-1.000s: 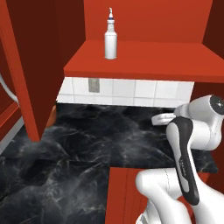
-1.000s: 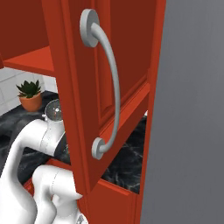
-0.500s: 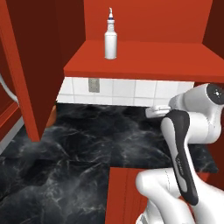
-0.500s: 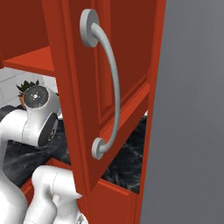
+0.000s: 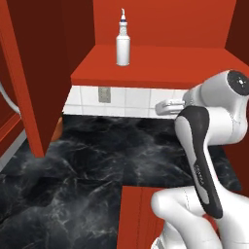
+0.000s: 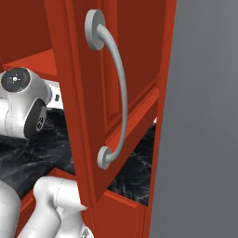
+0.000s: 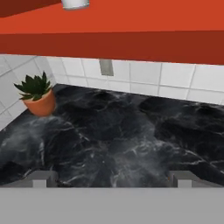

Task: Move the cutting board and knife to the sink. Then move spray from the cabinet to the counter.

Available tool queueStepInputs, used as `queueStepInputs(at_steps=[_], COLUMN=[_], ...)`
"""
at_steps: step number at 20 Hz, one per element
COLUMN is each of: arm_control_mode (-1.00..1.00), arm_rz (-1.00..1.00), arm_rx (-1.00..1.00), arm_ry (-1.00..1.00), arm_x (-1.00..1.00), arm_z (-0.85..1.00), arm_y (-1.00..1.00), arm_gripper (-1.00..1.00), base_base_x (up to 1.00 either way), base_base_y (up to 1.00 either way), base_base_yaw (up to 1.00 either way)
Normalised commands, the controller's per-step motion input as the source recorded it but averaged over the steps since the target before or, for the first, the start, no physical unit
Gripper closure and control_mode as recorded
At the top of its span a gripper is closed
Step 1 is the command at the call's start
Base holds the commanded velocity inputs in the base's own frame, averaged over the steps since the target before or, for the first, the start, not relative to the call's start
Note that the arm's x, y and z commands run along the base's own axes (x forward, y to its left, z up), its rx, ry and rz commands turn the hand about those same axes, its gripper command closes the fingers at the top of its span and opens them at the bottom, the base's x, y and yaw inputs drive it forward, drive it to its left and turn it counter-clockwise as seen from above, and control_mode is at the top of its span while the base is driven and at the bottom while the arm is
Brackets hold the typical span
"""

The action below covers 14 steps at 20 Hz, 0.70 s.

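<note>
The spray (image 5: 123, 41), a slim white bottle with a blue collar, stands upright on the red shelf of the cabinet (image 5: 155, 65). Its base shows at the top of the hand view as the spray (image 7: 75, 3). My gripper (image 7: 111, 179) is open, its fingertips (image 7: 41, 178) wide apart with nothing between them. It hovers over the black marble counter (image 7: 113, 140), below the shelf's front edge and apart from the bottle. In the left base view the gripper (image 5: 164, 105) points at the tiled wall under the shelf. The cutting board, knife and sink are out of view.
A potted plant (image 7: 39, 98) sits at the counter's back left corner. The cabinet's open red door (image 6: 116, 116) with its curved grey handle (image 6: 118, 88) hangs close on my right. A red side panel (image 5: 29, 82) stands to the left. White tiles with an outlet (image 7: 106, 67) back the counter.
My arm has lifted: the wrist and hand have risen from counter height to just under the shelf. The spray has not moved and the gripper stays open.
</note>
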Motion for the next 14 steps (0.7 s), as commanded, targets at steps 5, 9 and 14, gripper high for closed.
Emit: queueStepInputs(at_steps=[5, 9, 14], arm_control_mode=[-1.0, -1.0, -1.0], arm_rz=[0.0, 0.0, 0.0], arm_rx=[0.0, 0.0, -0.01], arm_ry=[-0.07, -0.17, -0.29], arm_x=[-0.09, -0.05, -0.02], arm_z=[0.56, 0.49, 0.44], arm_y=[0.16, 0.14, 0.12], arm_gripper=[-1.0, -1.0, -1.0], base_base_x=[0.0, 0.0, 0.0], base_base_y=[0.0, 0.0, 0.0], base_base_yaw=[0.0, 0.0, 0.0])
